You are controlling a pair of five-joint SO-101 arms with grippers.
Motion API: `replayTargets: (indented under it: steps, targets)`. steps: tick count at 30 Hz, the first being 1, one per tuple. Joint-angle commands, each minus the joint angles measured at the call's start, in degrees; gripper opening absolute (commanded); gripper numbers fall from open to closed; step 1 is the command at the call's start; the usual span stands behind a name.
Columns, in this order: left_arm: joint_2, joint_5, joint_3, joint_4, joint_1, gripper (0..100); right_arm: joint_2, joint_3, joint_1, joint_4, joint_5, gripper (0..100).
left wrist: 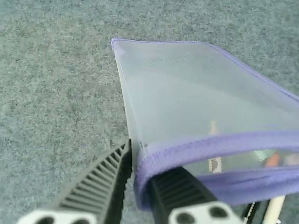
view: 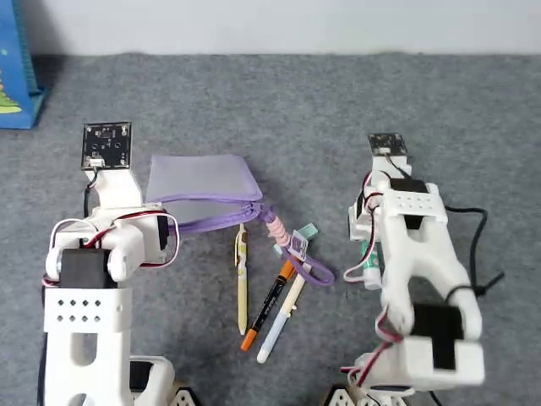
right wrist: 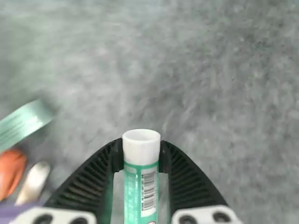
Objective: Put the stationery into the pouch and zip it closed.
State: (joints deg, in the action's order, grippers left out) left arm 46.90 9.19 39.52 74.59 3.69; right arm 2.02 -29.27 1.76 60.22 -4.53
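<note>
So the left gripper [left wrist: 138, 156] is pinched shut on the purple rim of the pouch [left wrist: 187, 98], right at its left corner, one finger on each side of the edge. The pouch is held up over the grey mat [view: 338, 101], left of centre and just beside the left arm, with its rim on the near side. From the left wrist view the mouth looks a bit open, but I can't say by how much. Its purple strap [view: 314, 272] trails off to the right and loops over the tops of the pens. Over on the right, the right gripper [right wrist: 141, 154] is clamped on a green glue stick [right wrist: 140, 196], white cap poking out past the fingertips, held above the mat well right of the pouch. Between the arms there's a yellow pen [view: 242, 283], an orange pen [view: 269, 306] and a white pen [view: 281, 323], all lying on the mat outside the pouch, the last two touching. A small teal thing [view: 306, 230] sits just beyond them, maybe an eraser. A blue box [view: 17, 76] is at the far left edge.
</note>
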Motion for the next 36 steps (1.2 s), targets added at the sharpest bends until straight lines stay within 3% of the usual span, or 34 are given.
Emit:
replayTargets:
  steps: [1,12,22,29,36]
  targets:
    - [-0.35,0.62,-5.49,0.26,-0.26,2,12.09,3.25,-3.3,6.73,0.18,0.9]
    - [-0.44,-0.53,-18.07,9.32,-0.62,2,38.11,3.34,-20.26,10.95,6.15,0.9]
    - [-0.53,-0.53,-18.59,9.41,-0.62,2,50.95,3.34,-27.47,2.15,10.46,0.8]
    - [-4.84,-0.62,-23.16,11.69,-0.7,1,55.6,2.81,-34.42,-8.13,10.46,0.8]
    - [-18.02,-0.62,-33.8,17.32,-0.26,1,56.13,-5.1,-37.32,-26.51,10.55,0.8]
